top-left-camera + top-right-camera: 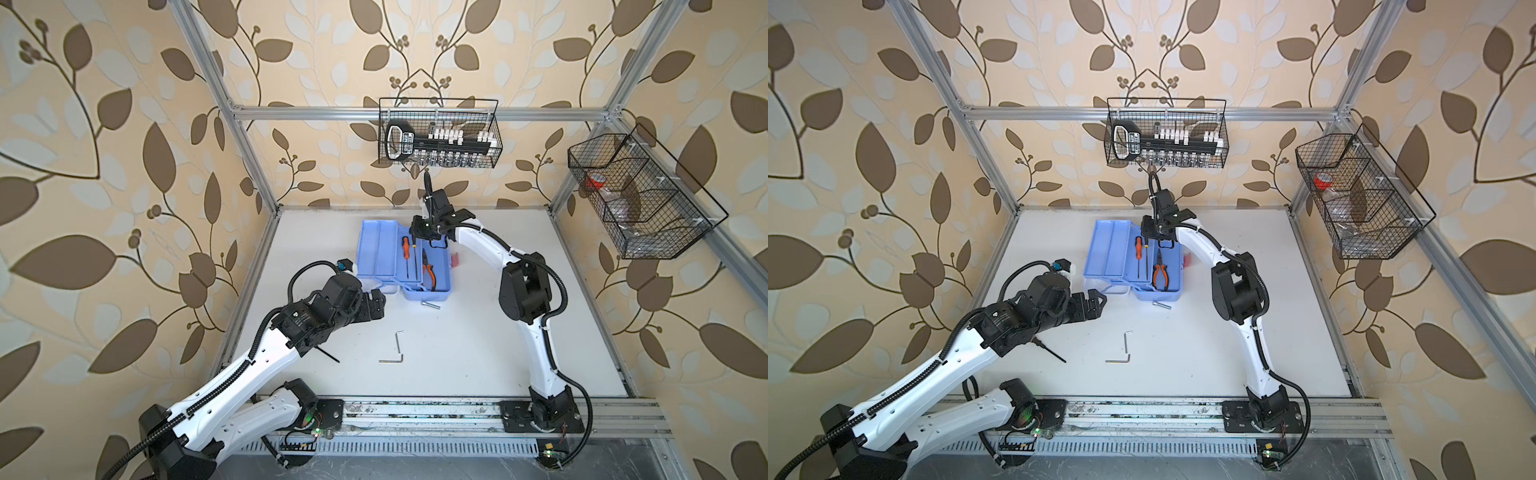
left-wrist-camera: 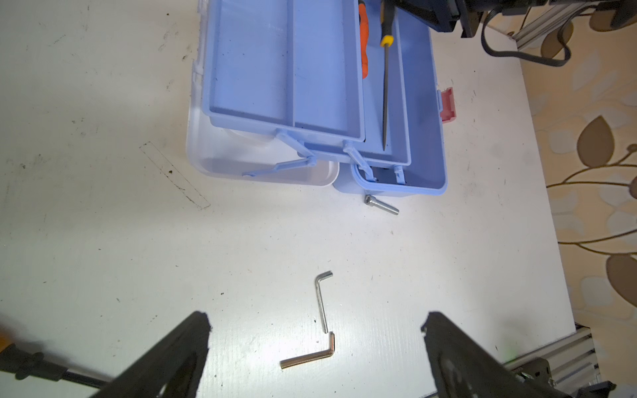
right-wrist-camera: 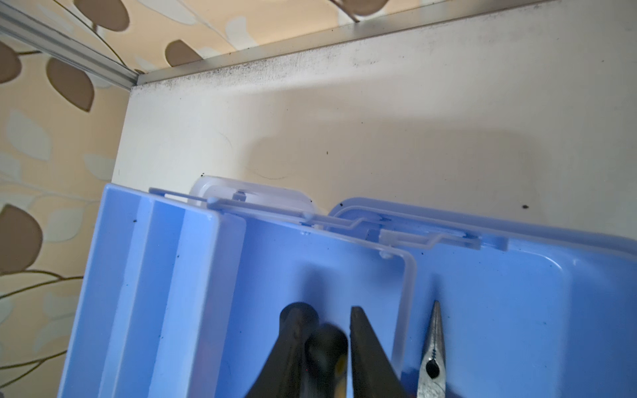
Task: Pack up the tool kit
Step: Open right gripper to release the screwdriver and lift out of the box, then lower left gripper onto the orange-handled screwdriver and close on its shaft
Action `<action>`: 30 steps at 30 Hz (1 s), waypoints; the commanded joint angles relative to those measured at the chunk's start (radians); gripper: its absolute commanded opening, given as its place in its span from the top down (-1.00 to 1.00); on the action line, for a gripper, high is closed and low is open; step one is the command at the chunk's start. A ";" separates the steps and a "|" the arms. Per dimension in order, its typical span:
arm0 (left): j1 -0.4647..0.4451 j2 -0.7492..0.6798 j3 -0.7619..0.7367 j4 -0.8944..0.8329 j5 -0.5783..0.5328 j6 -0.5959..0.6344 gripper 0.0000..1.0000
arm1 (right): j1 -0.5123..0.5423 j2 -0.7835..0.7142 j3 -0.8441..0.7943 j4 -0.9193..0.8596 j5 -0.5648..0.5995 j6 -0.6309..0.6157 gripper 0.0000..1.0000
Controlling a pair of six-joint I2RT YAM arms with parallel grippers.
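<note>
The open tool kit point(image 1: 384, 253) sits toward 12 o'clock on the desk point(image 1: 478, 353), with the left jaws spread wide and empty at its 8 o'clock. The right jaws stand slightly parted astride the black-and-yellow screwdriver point(image 2: 385, 96) handle over a tray; I cannot tell whether they grip it. The socket holder point(image 1: 440, 143) label is too small to read.

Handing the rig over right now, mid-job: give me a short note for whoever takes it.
Left hand: open, above the table, silver hex key and bronze hex key just ahead of it.
Right hand: over the middle tray, fingers either side of the black-yellow screwdriver's handle; grip unclear.
Done: tool kit open; orange screwdriver shares that tray, pliers in its base.
Left: bolt beside the kit, both hex keys, a dark-shafted tool partly under the left arm; then shut the white lid.
</note>
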 commanded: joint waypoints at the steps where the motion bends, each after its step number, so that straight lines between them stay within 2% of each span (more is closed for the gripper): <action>1: 0.010 0.001 0.000 -0.011 -0.023 -0.019 -0.98 | -0.003 0.012 0.010 -0.001 0.014 -0.016 0.33; 4: 0.014 -0.002 0.011 -0.075 -0.103 -0.051 -0.98 | -0.005 -0.020 -0.005 0.006 0.012 -0.019 0.24; 8: 0.057 -0.018 0.018 -0.209 -0.195 -0.116 -0.98 | 0.007 -0.132 -0.108 0.071 0.046 -0.035 0.23; 15: 0.285 -0.076 -0.083 -0.321 -0.115 -0.134 -0.96 | 0.085 -0.427 -0.504 0.328 0.187 -0.080 0.22; 19: 0.294 -0.026 -0.117 -0.319 -0.111 -0.178 -0.49 | 0.142 -0.573 -0.723 0.468 0.244 -0.079 0.24; 24: 0.320 0.072 -0.176 -0.304 -0.089 -0.219 -0.39 | 0.243 -0.724 -0.903 0.545 0.369 -0.143 0.23; 27: 0.343 0.114 -0.208 -0.290 -0.086 -0.236 0.15 | 0.272 -0.768 -0.956 0.545 0.403 -0.153 0.23; 30: 0.364 0.142 -0.238 -0.257 -0.070 -0.267 0.17 | 0.272 -0.797 -1.034 0.591 0.382 -0.126 0.23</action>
